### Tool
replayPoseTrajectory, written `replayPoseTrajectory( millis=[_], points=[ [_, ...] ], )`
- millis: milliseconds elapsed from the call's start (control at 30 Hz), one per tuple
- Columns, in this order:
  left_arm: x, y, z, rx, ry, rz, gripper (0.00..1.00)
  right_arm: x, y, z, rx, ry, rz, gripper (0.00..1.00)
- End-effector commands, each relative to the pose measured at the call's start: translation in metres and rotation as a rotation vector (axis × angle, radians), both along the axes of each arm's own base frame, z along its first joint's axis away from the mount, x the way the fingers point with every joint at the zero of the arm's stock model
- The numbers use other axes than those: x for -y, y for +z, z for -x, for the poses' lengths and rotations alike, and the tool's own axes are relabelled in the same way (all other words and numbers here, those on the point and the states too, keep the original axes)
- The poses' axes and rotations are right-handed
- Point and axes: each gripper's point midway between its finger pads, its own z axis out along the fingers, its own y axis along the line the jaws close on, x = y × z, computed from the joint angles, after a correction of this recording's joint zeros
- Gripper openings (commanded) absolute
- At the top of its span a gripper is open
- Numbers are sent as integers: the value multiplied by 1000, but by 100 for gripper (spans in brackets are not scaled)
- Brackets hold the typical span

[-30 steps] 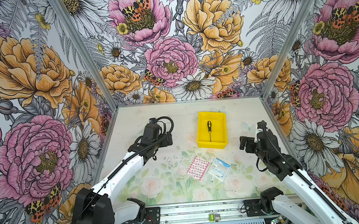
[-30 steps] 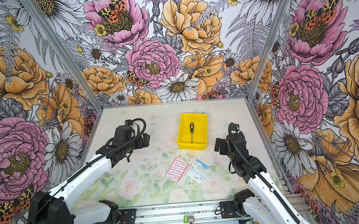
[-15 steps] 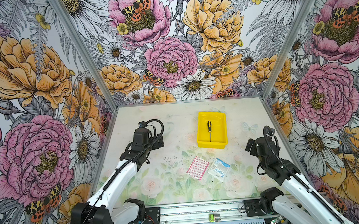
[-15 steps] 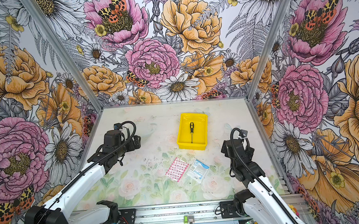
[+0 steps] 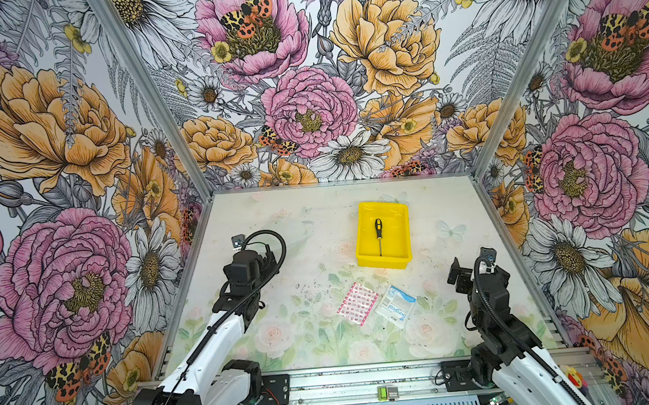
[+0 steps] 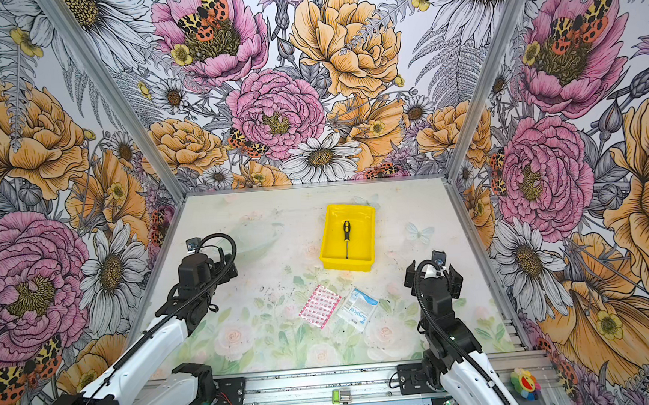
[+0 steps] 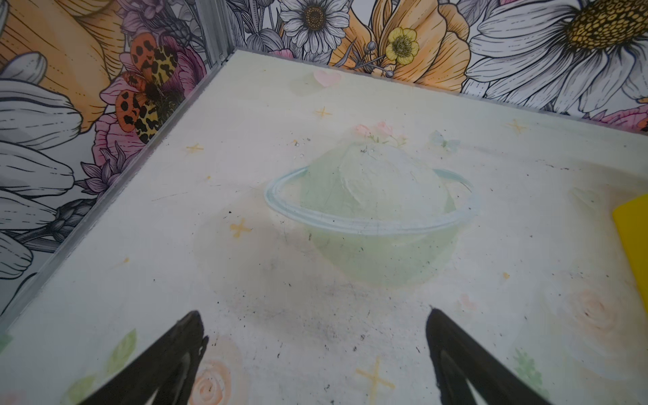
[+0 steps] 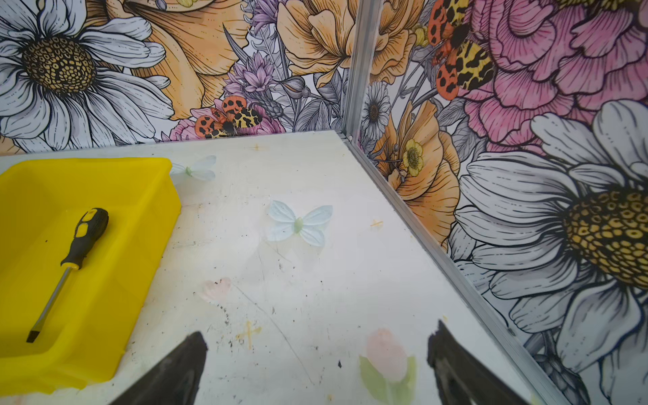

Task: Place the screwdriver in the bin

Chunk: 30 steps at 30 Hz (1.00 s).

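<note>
The screwdriver (image 5: pixel 378 235) (image 6: pixel 346 238), with a black-and-yellow handle, lies flat inside the yellow bin (image 5: pixel 396 227) (image 6: pixel 364 230) at the table's back middle, handle toward the back wall. In the right wrist view the screwdriver (image 8: pixel 70 259) rests on the floor of the bin (image 8: pixel 115 266). My left gripper (image 5: pixel 268 254) (image 7: pixel 314 315) hovers open and empty over bare table, well left of the bin, of which only a corner (image 7: pixel 631 238) shows in its wrist view. Off to the bin's near right, my right gripper (image 6: pixel 433 273) (image 8: pixel 315 336) is open and empty.
A pink-dotted flat packet (image 5: pixel 357 303) and a clear packet with blue print (image 5: pixel 395 305) lie side by side in front of the bin. Flowered walls close the table on three sides. A metal rail (image 5: pixel 366 376) with both arm bases runs along the front.
Both arms have drawn back toward the front, the left gripper to the left and the right gripper to the right, away from the bin. The screwdriver has stayed in the bin.
</note>
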Motion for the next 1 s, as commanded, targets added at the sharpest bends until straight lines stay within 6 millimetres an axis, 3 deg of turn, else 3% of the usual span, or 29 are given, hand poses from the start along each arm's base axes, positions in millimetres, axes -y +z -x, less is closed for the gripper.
replayPoseTrajectory(
  millis=[0, 133, 300, 767, 967],
  points=[
    [5, 24, -14, 118, -69, -60, 99, -3, 4, -9, 64, 21, 14, 99],
    [-4, 5, -13, 118, -51, -121, 99, 0, 4, -23, 85, 6, 35, 100],
    [-24, -7, -15, 160, 39, -73, 99, 2, -2, -46, 48, 37, 31, 99],
    [-50, 1, -49, 263, 117, -45, 99, 15, -11, -101, 26, 59, -32, 99],
    [-52, 1, -60, 261, 115, -74, 99, 17, -11, -125, 40, 78, -51, 100]
  ],
)
